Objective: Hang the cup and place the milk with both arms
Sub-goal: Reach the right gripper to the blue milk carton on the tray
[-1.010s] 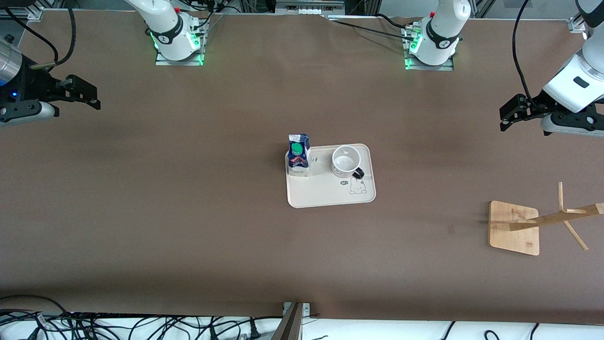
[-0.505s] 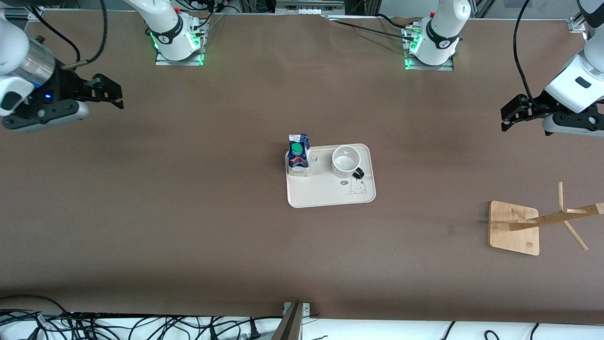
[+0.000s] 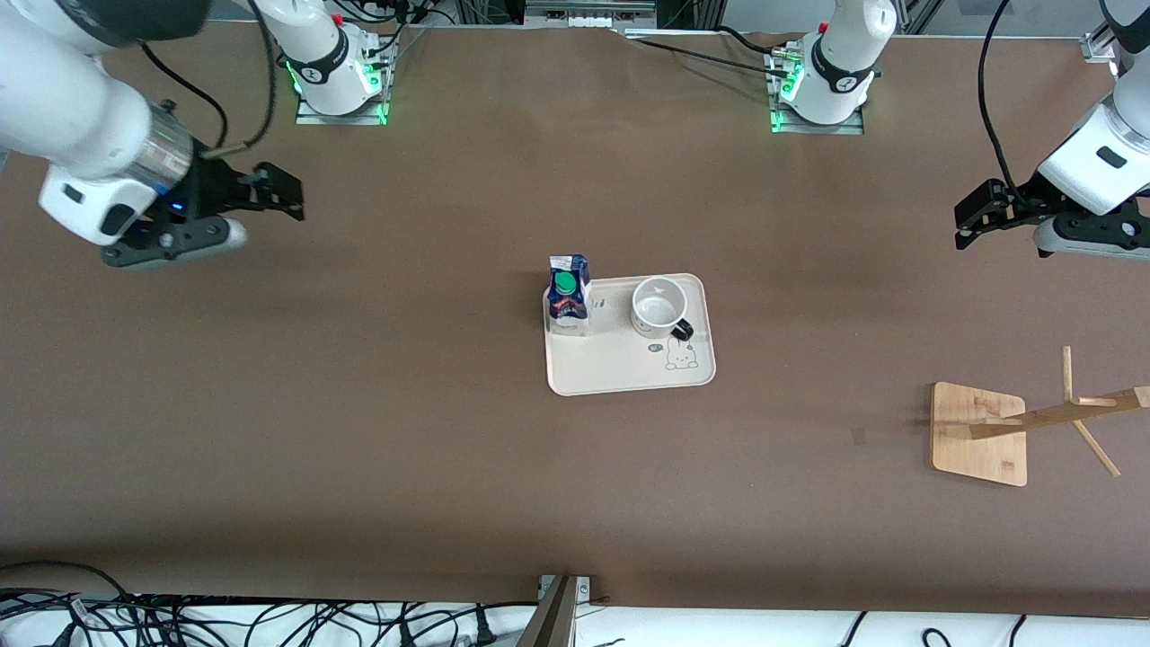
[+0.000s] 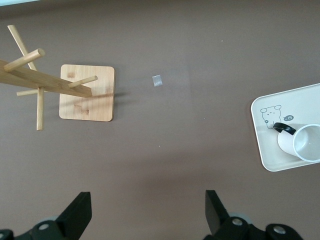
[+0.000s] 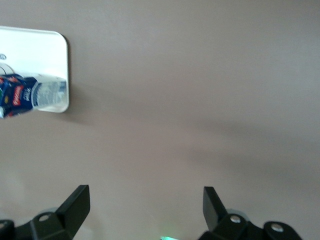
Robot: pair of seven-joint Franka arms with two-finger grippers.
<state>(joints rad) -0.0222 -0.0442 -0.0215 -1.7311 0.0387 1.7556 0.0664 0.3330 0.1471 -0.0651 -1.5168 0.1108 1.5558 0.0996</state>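
Observation:
The white cup [image 3: 659, 305] stands upright on a cream tray [image 3: 629, 370] at mid-table, its black handle turned toward the front camera. The blue milk [image 3: 568, 296] with a green cap stands on the tray's edge toward the right arm's end. My right gripper [image 3: 295, 193] hangs open and empty over bare table, well short of the tray. My left gripper [image 3: 959, 225] hangs open and empty over the left arm's end. The left wrist view shows the cup [image 4: 305, 145] on the tray [image 4: 265, 150]. In the right wrist view the milk [image 5: 25, 95] lies ahead of the right gripper [image 5: 146, 205].
A wooden cup rack [image 3: 979, 433] with slanted pegs stands on a square base near the left arm's end, nearer the front camera than the tray; the rack [image 4: 85, 92] also shows ahead of the left gripper [image 4: 148, 210]. Cables run along the table's front edge.
My right arm has swung in from the table's end toward the tray, gripper still open. The left arm has hardly moved. Cup, milk and rack stay put.

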